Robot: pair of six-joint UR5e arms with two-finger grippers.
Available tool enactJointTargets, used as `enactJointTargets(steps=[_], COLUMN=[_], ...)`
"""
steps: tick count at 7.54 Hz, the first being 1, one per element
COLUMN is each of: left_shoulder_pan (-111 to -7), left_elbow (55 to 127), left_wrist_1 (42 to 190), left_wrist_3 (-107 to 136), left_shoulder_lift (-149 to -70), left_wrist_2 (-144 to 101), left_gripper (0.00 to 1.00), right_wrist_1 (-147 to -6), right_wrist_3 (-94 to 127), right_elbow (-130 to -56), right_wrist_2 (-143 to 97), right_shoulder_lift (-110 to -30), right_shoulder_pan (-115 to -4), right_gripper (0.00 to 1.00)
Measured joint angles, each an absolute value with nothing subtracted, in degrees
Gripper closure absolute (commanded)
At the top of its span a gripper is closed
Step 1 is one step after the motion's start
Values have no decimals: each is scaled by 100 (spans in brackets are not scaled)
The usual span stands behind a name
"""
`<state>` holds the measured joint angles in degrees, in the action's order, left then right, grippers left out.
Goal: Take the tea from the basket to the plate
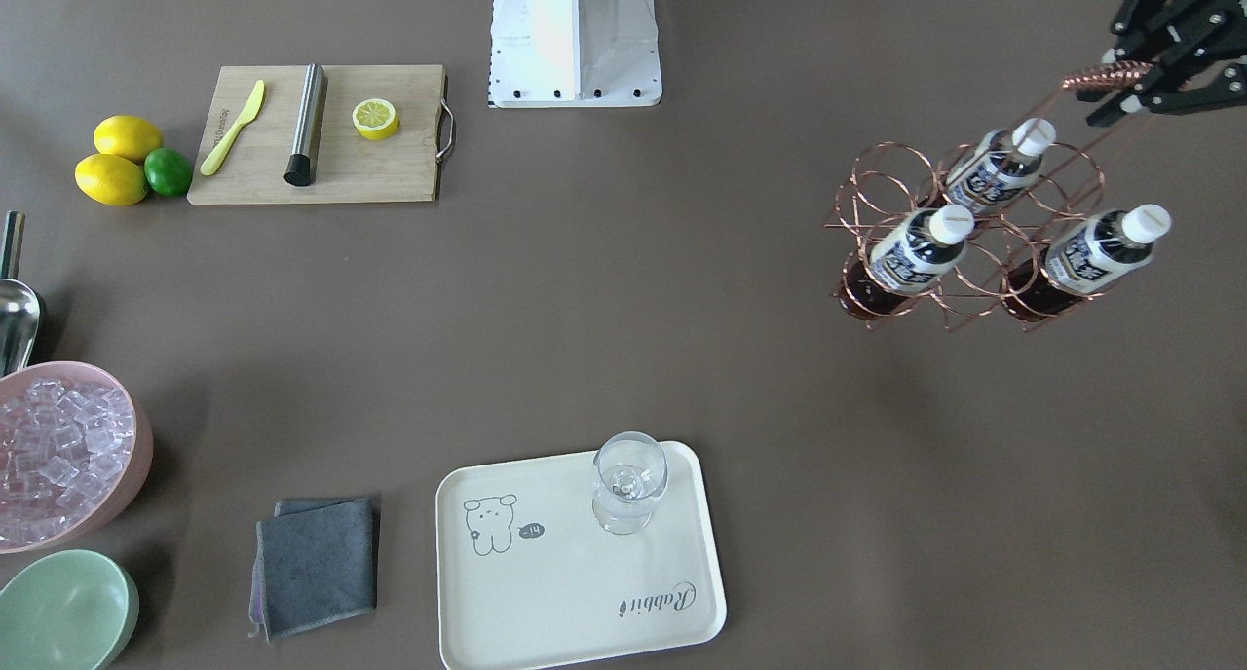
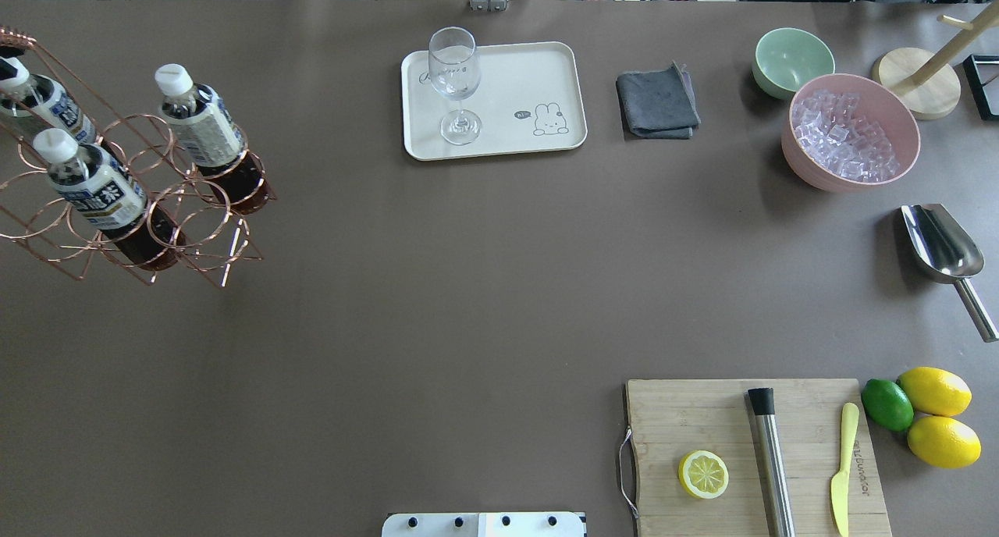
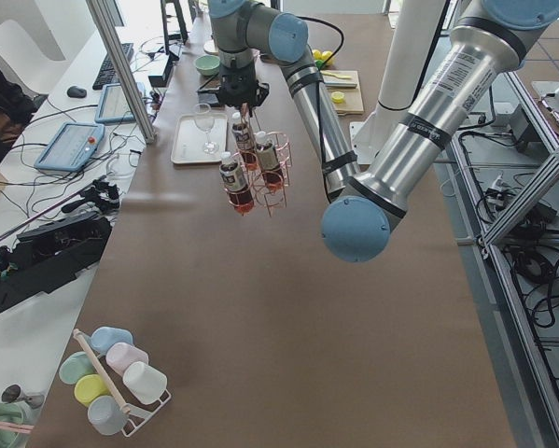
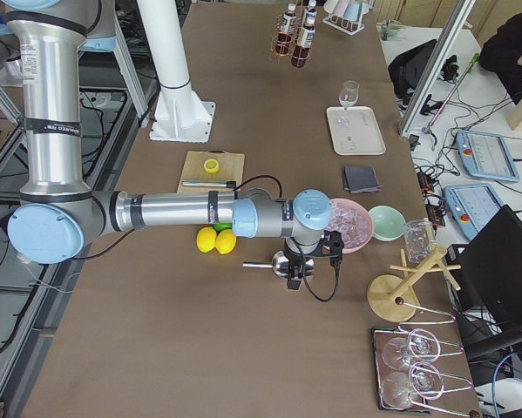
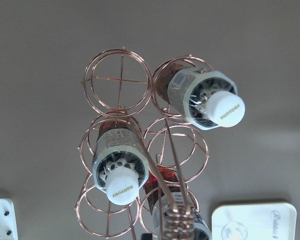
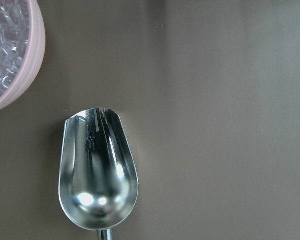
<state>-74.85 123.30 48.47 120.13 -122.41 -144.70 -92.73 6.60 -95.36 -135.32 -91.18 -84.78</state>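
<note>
The copper wire basket (image 1: 891, 164) hangs in the air over the table's left end, and it also shows in the overhead view (image 2: 211, 240). It holds three tea bottles (image 1: 921, 251) (image 1: 1003, 164) (image 1: 1106, 251), all tilted. My left gripper (image 1: 1120, 81) is shut on the basket's twisted handle (image 5: 179, 220). The cream plate (image 1: 565, 592) lies at the far middle with a clear glass (image 1: 628, 480) standing on it. My right gripper (image 4: 294, 277) hovers over a metal scoop (image 6: 97, 175). That gripper is open.
A pink bowl of ice (image 2: 851, 135), a green bowl (image 2: 792, 61) and a grey cloth (image 2: 657, 100) sit at the far right. A cutting board (image 2: 702, 420) with a lemon half, a muddler and a knife lies near right, beside lemons and a lime (image 2: 887, 404).
</note>
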Motion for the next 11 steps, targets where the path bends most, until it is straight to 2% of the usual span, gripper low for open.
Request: enactJointTargets(steps=[3,5,8,11], left_shoulder_pan=[-6906,-6387,-5770,-5253], left_elbow=[12331,11921,11454,10890], left_wrist_1=[5023,5219,5596,6599], left_wrist_3=[13594,14381,14888,15551], left_shoulder_lift=[-13226,-13759,-13980,-13973], left_wrist_2=[-14340,-14311,-14131,-13836], left_gripper=[100,100,100,100], right_wrist_1=[-8308,-7260,-5546,-3778], right_wrist_3=[755,1167,1709,1792], right_elbow=[-9512,-9487,-9257,-8858], right_wrist_2=[-13979,-14220,-14358,-14321], right_shoulder_lift=[-9131,-9138,-9129,-9115], right_shoulder_pan=[-8257,-8093,-7711,-7364], right_gripper=[0,1,1,1])
